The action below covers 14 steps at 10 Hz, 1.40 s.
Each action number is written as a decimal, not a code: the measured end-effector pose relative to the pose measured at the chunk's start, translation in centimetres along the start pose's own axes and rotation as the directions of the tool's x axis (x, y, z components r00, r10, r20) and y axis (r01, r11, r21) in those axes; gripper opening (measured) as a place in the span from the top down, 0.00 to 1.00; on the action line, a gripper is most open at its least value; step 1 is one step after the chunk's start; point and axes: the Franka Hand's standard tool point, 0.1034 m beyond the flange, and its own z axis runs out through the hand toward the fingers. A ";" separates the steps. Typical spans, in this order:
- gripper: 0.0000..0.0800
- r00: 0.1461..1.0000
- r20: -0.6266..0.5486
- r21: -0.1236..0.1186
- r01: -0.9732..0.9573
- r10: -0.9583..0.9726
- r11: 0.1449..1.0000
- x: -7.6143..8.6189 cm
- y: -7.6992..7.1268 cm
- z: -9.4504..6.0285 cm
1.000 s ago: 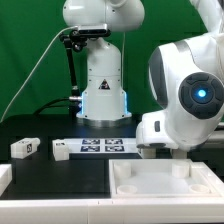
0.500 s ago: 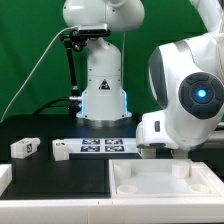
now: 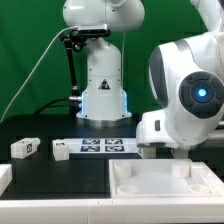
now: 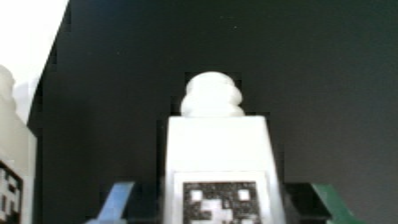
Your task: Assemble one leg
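1 leg (image 3: 25, 148); prob. 2nd leg (image 3: 62, 150); 1 tray (image 3: 165, 185).

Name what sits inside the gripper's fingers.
The leg, its tag facing the wrist camera, with a rounded white peg at its far end. Its near end is out of frame, and whether the fingers touch it is hidden.

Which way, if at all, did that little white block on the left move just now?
No. The leg keeps its gap from the marker board.
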 end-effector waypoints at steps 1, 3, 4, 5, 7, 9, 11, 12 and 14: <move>0.64 1.000 -0.013 0.003 0.006 -0.006 1.000 -0.7 -0.2 -2.0; 0.64 0.999 -0.045 0.011 0.008 -0.007 1.000 -1.4 -0.1 -4.1; 0.64 0.997 -0.074 0.013 0.008 -0.007 1.000 -1.0 -0.2 -4.0; 0.64 0.998 -0.069 0.012 0.007 -0.006 1.000 -1.1 -0.2 -3.8; 0.64 0.983 -0.181 0.023 0.026 -0.021 0.999 0.4 -0.4 -4.6; 0.64 0.932 -0.357 0.028 0.078 -0.063 0.997 1.9 0.2 -6.8; 0.64 0.879 -0.471 0.026 0.092 -0.069 0.995 1.6 -0.3 -10.1; 0.64 0.853 -0.517 0.023 0.095 -0.070 0.995 1.1 -0.6 -11.1; 0.64 0.760 -0.647 0.021 0.097 -0.060 0.995 0.5 -1.3 -12.9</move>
